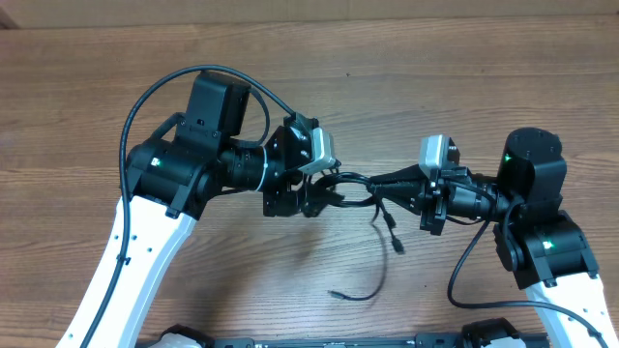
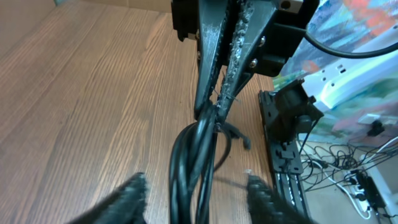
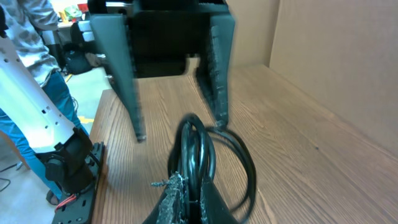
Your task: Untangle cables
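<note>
The black cables (image 1: 360,182) hang as a looped bundle between my two grippers above the wooden table (image 1: 290,77). My left gripper (image 1: 324,193) is open, and the bundle (image 2: 196,162) runs between its two spread fingers (image 2: 199,199) without being clamped. My right gripper (image 1: 392,182) is shut on the bundle (image 3: 196,146), its fingers (image 3: 194,186) pinched together on several strands. One strand with a plug (image 1: 395,237) hangs in the air above the table. Another thin end (image 1: 340,293) dangles in the air from the bundle.
The right gripper (image 2: 216,109) faces the left wrist camera closely, and the left gripper (image 3: 180,127) faces the right wrist camera. Arm bases (image 1: 503,333) sit at the front edge. A brown wall (image 3: 336,62) stands along the table's far side.
</note>
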Controlling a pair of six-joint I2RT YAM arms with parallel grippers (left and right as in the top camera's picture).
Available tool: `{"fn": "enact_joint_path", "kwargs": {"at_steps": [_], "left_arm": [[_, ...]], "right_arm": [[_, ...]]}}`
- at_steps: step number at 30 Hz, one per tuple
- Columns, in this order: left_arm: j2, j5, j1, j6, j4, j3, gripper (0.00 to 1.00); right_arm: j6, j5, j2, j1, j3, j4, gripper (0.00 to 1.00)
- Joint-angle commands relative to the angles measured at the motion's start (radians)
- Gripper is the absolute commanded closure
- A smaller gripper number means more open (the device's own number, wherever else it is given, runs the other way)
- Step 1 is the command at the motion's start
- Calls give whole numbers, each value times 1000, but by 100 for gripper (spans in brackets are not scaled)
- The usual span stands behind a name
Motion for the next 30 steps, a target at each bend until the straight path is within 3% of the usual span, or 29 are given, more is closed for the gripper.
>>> {"fn": "enact_joint_path", "kwargs": {"at_steps": [1,5,10,13,30], "left_arm": [[-14,25,-6,-6,0,25,8],[-14,5,-3,-28,0,25,4],[-14,-237,1,-195,-4,25,6],[-13,-319,1,-235,-25,25,7],[20,-279,-1,-211,-104,24,10]], "right_arm": [[5,10,-3,-3,26,3,96],[6,50,-3,-3,26,1,96],[6,50,-3,-3,26,2,96],[6,50,-3,-3,26,10,96],[30,45,-4,-3,26,48,96]]}}
